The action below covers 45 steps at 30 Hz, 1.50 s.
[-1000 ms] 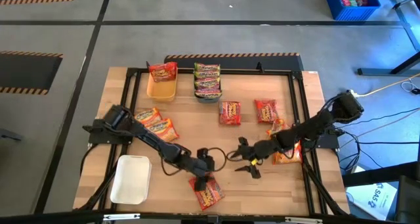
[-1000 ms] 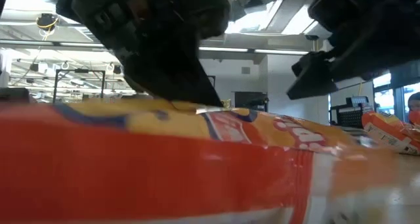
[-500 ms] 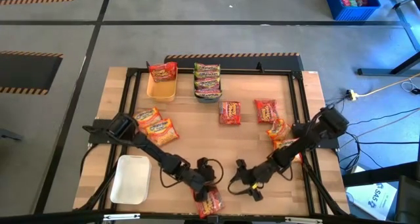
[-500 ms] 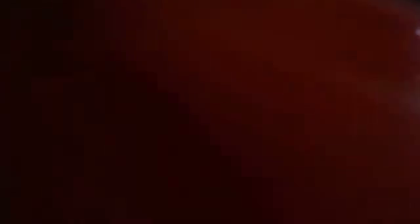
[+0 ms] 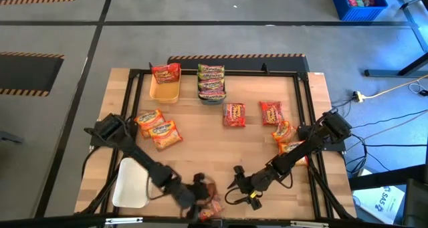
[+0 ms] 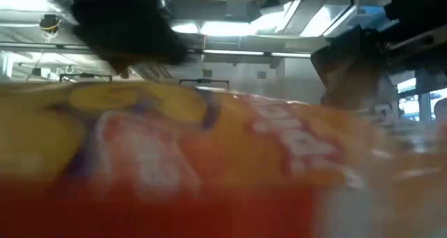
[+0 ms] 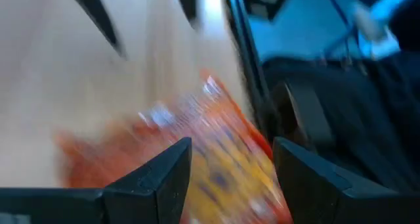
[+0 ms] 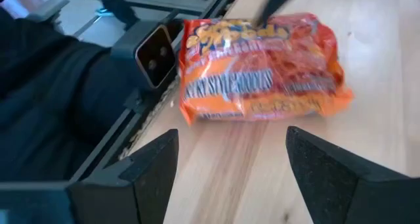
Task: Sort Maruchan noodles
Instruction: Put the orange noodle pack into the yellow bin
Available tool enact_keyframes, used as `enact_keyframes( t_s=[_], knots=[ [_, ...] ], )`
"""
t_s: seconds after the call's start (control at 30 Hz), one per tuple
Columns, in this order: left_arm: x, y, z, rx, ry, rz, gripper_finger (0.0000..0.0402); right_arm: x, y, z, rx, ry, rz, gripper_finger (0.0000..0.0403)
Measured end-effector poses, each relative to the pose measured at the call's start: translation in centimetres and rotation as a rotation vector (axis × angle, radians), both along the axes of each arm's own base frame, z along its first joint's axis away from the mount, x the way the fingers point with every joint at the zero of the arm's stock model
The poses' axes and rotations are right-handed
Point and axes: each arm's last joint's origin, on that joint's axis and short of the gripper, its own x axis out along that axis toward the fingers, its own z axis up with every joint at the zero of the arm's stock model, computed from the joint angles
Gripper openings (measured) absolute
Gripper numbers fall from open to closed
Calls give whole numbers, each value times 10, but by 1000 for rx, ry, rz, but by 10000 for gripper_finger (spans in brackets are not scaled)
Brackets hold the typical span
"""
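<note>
Left fingers (image 5: 200, 204) dragged red packet (image 5: 212, 206) to near edge

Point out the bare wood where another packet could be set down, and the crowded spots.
Free: the middle of the table, between the two orange packets and the red packets. Crowded: the near edge, where the left gripper and the right gripper meet by a packet.

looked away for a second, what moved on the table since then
Both arms drew back toward the table's near edge. The left gripper dragged the red noodle packet with it to that edge; the right gripper, open and empty, followed beside it. The other packets and the yellow tray stayed put.
</note>
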Motion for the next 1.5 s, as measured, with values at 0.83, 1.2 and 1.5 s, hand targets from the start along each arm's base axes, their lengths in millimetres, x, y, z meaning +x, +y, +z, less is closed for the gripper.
enact_keyframes(
  t_s=[0.83,1.2,1.5],
  knots=[
    [36,41,-24,249,-2,139,208,6,-13,2,-202,-64,-251,264],
    [5,-3,-8,167,-12,118,208,24,-40,18,-275,-28,-398,264],
    [15,19,-46,226,102,233,208,24,-54,4,-287,106,-402,264]
  ],
)
